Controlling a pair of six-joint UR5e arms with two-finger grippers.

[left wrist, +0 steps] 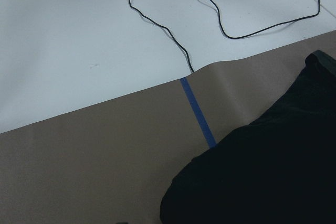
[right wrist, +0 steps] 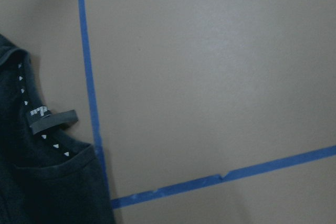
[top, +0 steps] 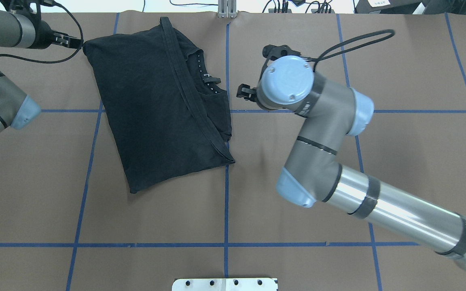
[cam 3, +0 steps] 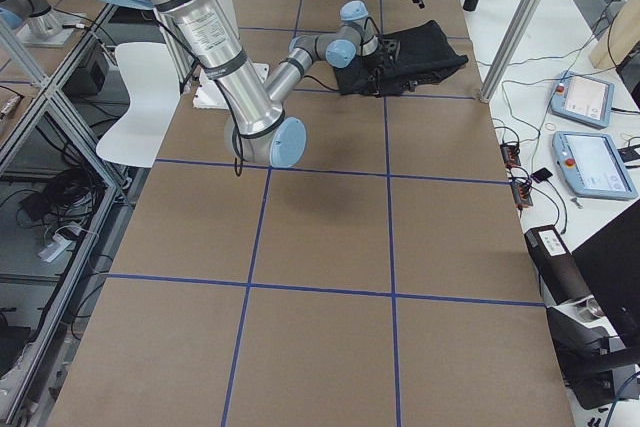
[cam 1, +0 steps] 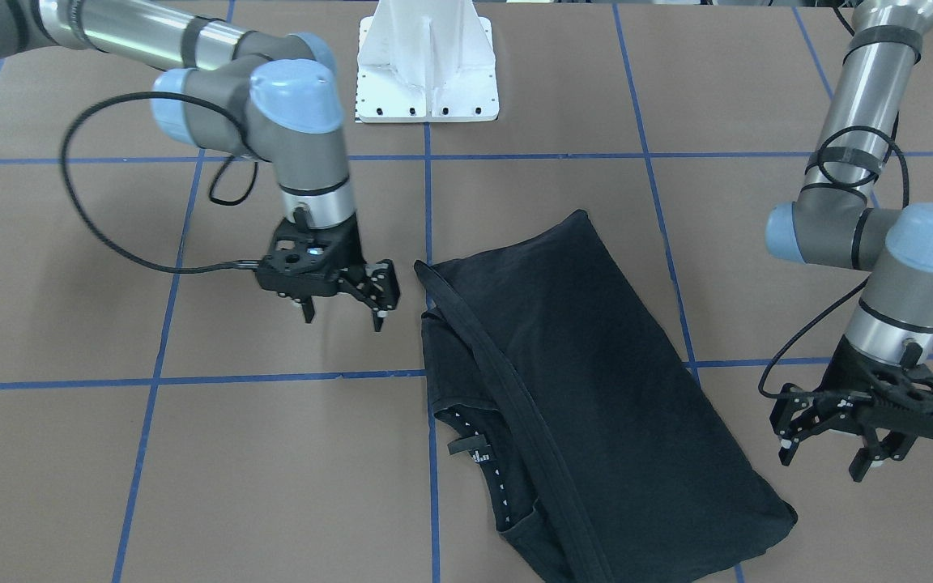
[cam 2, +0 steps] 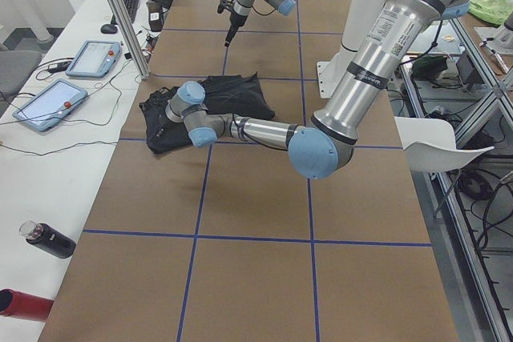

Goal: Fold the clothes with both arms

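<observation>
The clothes are one black T-shirt (cam 1: 596,380), folded into a long slab and lying slantwise on the brown table. Its collar and neck label (cam 1: 473,448) face up along one edge. The shirt also shows in the overhead view (top: 156,113) and in both wrist views (left wrist: 262,177) (right wrist: 37,171). My left gripper (cam 1: 823,461) hovers open and empty just past the shirt's far corner (top: 85,44), apart from the cloth. On the collar side my right gripper (cam 1: 345,320) is open and empty, a short gap from the shirt's edge.
The white pedestal base (cam 1: 428,73) stands at the robot's side of the table. Blue tape lines (top: 225,202) grid the brown surface. Teach pendants (cam 2: 48,106), cables and a dark bottle (cam 2: 48,239) lie on the white bench beyond the shirt's end.
</observation>
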